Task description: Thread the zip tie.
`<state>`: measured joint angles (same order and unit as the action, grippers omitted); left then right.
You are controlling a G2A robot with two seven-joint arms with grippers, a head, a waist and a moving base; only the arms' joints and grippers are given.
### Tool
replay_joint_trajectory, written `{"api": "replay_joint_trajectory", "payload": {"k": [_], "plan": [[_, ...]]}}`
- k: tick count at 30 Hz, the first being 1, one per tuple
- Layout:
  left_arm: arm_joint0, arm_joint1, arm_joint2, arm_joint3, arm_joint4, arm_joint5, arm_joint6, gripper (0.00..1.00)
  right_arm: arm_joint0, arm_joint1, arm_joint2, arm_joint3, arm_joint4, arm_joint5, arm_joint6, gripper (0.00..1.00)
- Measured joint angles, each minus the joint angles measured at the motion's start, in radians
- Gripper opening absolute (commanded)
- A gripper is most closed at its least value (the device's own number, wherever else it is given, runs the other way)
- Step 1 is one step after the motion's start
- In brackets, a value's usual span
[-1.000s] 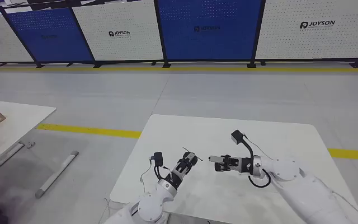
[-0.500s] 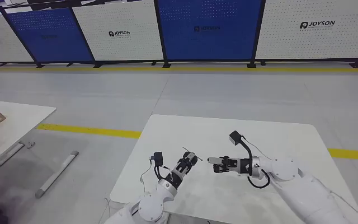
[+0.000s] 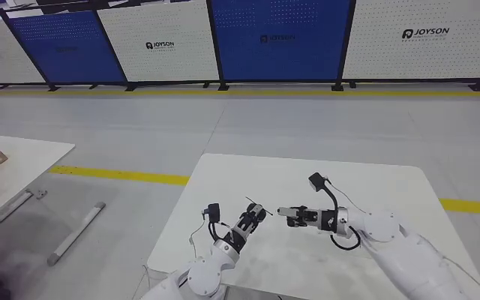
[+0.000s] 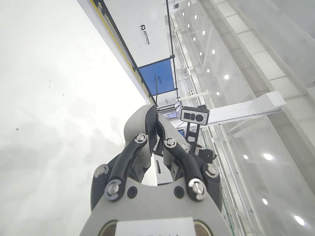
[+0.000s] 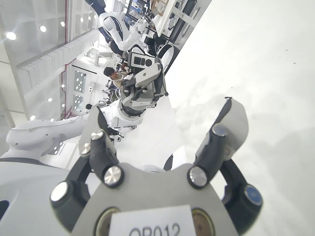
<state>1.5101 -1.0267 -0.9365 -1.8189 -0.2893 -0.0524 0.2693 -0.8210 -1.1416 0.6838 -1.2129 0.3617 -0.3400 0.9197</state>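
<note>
left gripper pinches a thin black zip tie between ribbed pads; right gripper gapes wide.

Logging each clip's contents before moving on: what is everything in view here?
zip tie: one, black, pinched in the left gripper
table: one, white, under both arms
second table: one, white, far left
bar: one, grey, on the floor left of the table
partition panels: at least four, blue and white, far side of the floor
left gripper: one, grey and black, shut on the zip tie above the table
right gripper: one, grey and black, open, facing the left gripper, apart
</note>
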Motion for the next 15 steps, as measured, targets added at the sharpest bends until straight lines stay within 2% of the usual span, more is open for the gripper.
{"api": "replay_joint_trajectory", "payload": {"k": [3, 12, 15], "plan": [[-0.001, -0.002, -0.002, 0.0, -0.016, 0.002, 0.005, 0.0, -0.006, -0.01, 0.004, -0.001, -0.021, 0.0, -0.01, 1.0], [-0.001, -0.002, -0.002, 0.0, -0.015, 0.002, 0.005, 0.0, -0.007, -0.009, 0.004, -0.001, -0.02, 0.0, -0.014, 1.0], [-0.003, -0.005, -0.001, 0.002, -0.019, 0.004, -0.001, 0.0, -0.025, -0.01, 0.014, -0.02, 0.017, 0.0, 0.0, 1.0]]}}
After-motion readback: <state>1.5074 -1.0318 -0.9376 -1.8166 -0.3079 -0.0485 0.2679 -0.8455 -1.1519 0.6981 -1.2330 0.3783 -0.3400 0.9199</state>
